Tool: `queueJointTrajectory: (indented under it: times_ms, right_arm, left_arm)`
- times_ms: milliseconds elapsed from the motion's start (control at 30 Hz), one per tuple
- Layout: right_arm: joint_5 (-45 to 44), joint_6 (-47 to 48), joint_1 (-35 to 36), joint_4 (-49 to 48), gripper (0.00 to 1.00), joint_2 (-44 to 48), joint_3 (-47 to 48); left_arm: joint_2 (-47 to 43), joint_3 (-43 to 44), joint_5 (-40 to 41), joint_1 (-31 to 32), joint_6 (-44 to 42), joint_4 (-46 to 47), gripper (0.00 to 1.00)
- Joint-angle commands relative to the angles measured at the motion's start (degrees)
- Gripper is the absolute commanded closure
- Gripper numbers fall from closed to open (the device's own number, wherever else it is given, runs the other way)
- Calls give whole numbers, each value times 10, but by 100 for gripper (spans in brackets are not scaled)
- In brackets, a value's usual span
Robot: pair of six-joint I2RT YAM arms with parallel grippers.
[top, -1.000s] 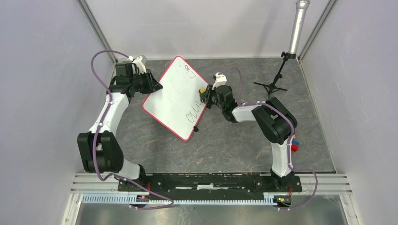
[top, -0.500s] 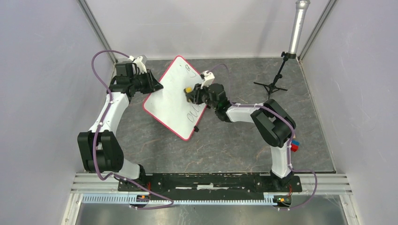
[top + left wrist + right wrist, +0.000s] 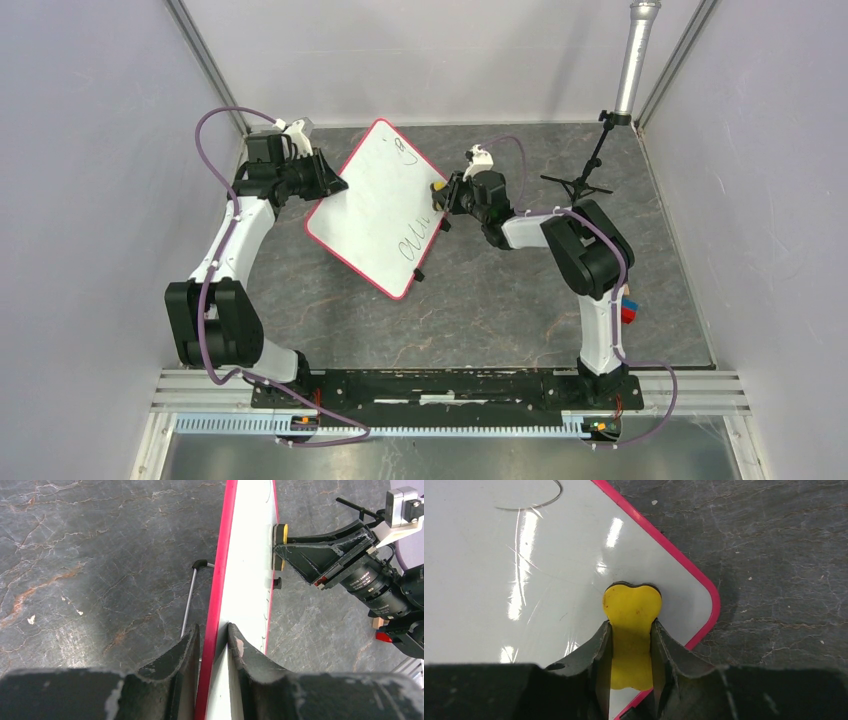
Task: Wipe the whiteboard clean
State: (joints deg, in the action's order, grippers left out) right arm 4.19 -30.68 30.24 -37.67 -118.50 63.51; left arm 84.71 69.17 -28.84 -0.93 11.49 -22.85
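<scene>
The red-rimmed white whiteboard (image 3: 372, 200) is clamped by the left gripper (image 3: 212, 627), and dark scribbles (image 3: 416, 241) are seen toward the arm bases from the small yellow eraser (image 3: 632, 602) pinched in the right gripper (image 3: 630, 625).

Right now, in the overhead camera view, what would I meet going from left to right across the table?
left tool → whiteboard → yellow eraser → black tripod stand → small red and blue item
</scene>
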Motion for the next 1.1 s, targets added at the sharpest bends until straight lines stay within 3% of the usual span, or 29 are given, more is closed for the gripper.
queueJointTrajectory:
  times_ms: [0, 133, 367, 500, 633, 867, 1067]
  right_arm:
    - [23, 7, -5, 26, 68, -24, 48]
    - [35, 8, -6, 36, 68, -35, 66]
    - [84, -61, 28, -93, 68, -8, -60]
    - [81, -67, 65, -127, 68, 11, -83]
    - [68, -60, 38, -122, 67, 18, -56]
    - [102, -93, -24, -98, 67, -64, 61]
    - [112, -111, -33, -103, 68, -92, 65]
  left_arm:
    - [17, -2, 13, 10, -23, -66, 98]
    - [17, -1, 13, 10, -23, -66, 98]
    - [21, 4, 5, 10, -18, -66, 98]
    - [16, 3, 12, 10, -19, -69, 98]
    - [22, 10, 25, 10, -27, -84, 98]
    - [28, 15, 37, 10, -37, -93, 98]
    - [31, 18, 44, 10, -44, -98, 98]
